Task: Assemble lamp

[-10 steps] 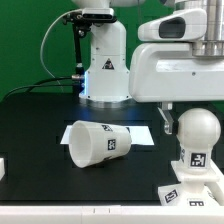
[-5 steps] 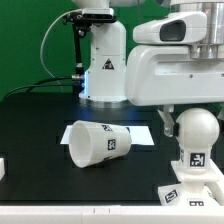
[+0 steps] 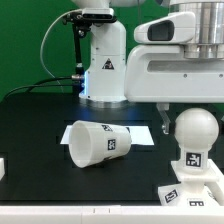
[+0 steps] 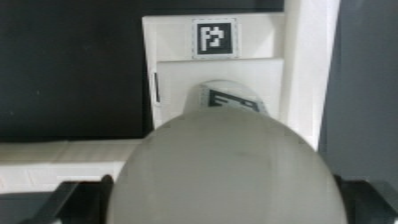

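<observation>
The bulb (image 3: 195, 128) stands upright on the square stepped base (image 3: 200, 192) at the exterior view's right, with a tag on its neck. My gripper (image 3: 192, 124) reaches down from above with a finger on each side of the ball head, shut on it. In the wrist view the ball head (image 4: 222, 165) fills the space between the dark fingers (image 4: 75, 202) of the gripper (image 4: 222, 205), and the base (image 4: 214, 70) with its tag lies beyond. The tapered shade (image 3: 95, 143) lies on its side in the middle of the black table.
The marker board (image 3: 138, 133) lies flat behind the shade. The white robot pedestal (image 3: 103, 65) with a triangle logo stands at the back. A small white piece (image 3: 3, 168) shows at the exterior view's left edge. Black cables run behind the pedestal.
The arm and gripper have shifted slightly toward the exterior view's left, and the bulb's neck tag moved with them. The shade and base have not moved.
</observation>
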Available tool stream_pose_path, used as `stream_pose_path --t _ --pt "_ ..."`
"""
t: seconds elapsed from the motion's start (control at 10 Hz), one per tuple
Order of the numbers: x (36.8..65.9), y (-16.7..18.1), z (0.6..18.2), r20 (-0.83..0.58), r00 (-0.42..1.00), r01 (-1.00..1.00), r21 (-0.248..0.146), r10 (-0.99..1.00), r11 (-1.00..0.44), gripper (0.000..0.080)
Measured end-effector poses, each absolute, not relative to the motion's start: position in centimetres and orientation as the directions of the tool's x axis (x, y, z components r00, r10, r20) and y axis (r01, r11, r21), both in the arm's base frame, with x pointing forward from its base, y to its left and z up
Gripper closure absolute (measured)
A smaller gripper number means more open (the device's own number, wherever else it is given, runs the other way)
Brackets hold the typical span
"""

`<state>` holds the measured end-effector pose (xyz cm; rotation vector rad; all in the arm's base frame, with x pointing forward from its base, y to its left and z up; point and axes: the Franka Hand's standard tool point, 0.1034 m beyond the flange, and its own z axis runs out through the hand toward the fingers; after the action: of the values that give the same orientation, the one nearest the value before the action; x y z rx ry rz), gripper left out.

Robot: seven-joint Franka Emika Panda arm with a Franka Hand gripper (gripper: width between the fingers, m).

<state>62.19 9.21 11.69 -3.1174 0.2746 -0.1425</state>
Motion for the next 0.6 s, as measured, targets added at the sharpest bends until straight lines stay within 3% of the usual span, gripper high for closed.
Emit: stream_pose_path --t 0.2,0.4,0.6 --pt "62.20 9.03 11.74 0.082 0.891 -0.445 -0.040 -0.447 -0.895 0.0225" --pt "62.09 9.08 11.66 0.050 0.701 -0.708 -0.069 -0.711 -0.703 0.0223" --pt "62.11 9.40 11.30 -0.040 0.399 -0.912 -0.123 -0.916 -0.391 0.0223"
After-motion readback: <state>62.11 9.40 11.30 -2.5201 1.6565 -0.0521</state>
